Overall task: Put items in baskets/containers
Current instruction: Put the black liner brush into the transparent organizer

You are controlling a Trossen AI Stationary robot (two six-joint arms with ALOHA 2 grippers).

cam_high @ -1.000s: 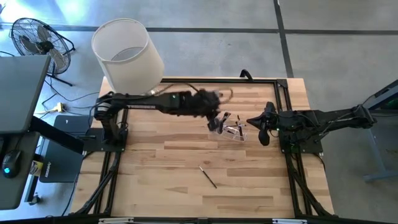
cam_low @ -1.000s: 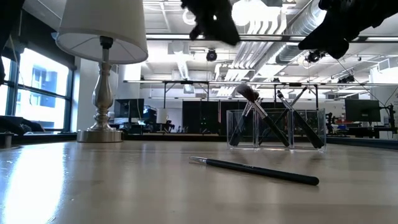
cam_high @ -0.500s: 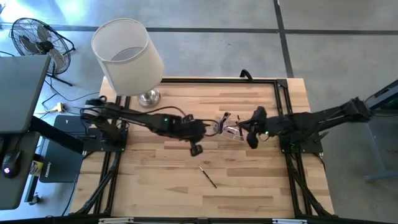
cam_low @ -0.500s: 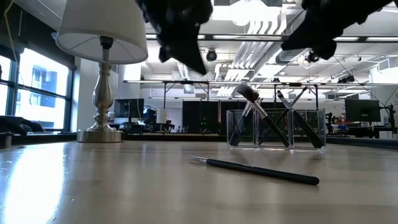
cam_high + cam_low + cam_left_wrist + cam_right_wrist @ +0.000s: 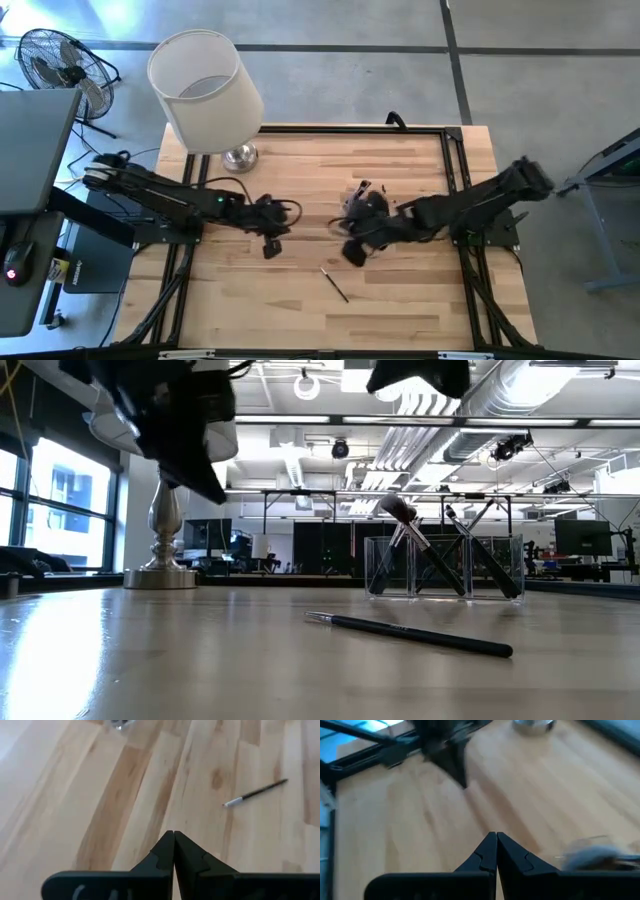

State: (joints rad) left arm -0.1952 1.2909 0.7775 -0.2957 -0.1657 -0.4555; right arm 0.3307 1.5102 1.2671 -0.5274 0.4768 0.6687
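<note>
One slim dark brush (image 5: 334,283) lies flat on the wood, alone near the table's middle; it also shows in the low view as the brush (image 5: 410,632) and in the left wrist view as the brush (image 5: 255,793). The clear box (image 5: 445,565) stands farther back with several brushes leaning inside, one with a fluffy head (image 5: 397,507). From above, my right arm covers most of the box. My left gripper (image 5: 268,245) hangs shut, left of the lone brush. My right gripper (image 5: 352,250) hovers shut between the box and that brush.
A lamp with a big white shade (image 5: 205,90) stands on its metal base (image 5: 238,157) at the far left corner. A black frame (image 5: 455,150) edges the table. Bare wood lies along the near side. A fan (image 5: 55,60) stands on the floor, off the table.
My left gripper has drawn back from the box toward the table's left and near side and come lower. My right gripper has swung left from the table's right side, past the box, toward the lone brush. The brush and box have kept still.
</note>
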